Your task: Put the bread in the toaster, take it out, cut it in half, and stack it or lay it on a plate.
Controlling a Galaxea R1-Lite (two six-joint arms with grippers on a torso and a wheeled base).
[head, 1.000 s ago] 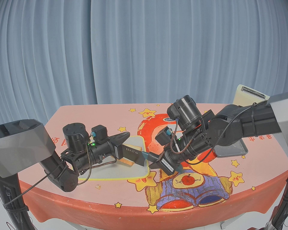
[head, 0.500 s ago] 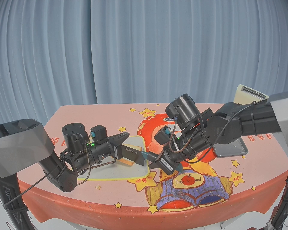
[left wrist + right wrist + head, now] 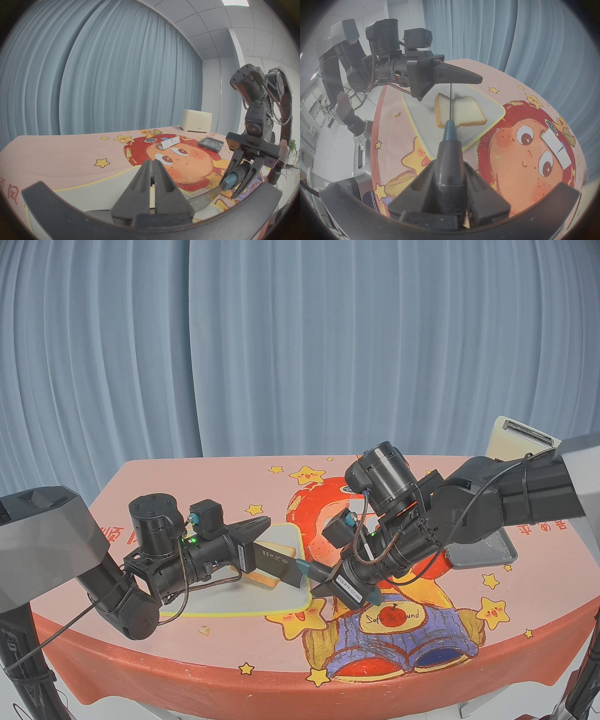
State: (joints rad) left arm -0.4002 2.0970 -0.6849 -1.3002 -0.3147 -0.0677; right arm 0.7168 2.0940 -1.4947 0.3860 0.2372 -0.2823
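A slice of bread (image 3: 270, 580) (image 3: 467, 112) lies on the pale cutting board (image 3: 237, 599) (image 3: 423, 125) at the table's left. My right gripper (image 3: 325, 582) (image 3: 450, 162) (image 3: 242, 178) is shut on the teal handle of a knife (image 3: 449, 131) (image 3: 231, 181). The blade (image 3: 278, 562) stands edge-down across the middle of the slice. My left gripper (image 3: 265, 524) (image 3: 153, 170) (image 3: 476, 78) is shut, with nothing seen in it. It hangs just above the bread, right by the blade. The cream toaster (image 3: 515, 440) (image 3: 196, 120) stands at the far right.
A grey tray (image 3: 484, 552) (image 3: 211, 143) sits on the table's right side, partly behind my right arm. A white paper slip (image 3: 168, 143) (image 3: 554, 143) lies mid-table. A crumb (image 3: 203, 630) (image 3: 397, 114) rests near the board's front edge.
My right arm shifted slightly toward the front, while the knife stayed across the bread. The left arm barely moved.
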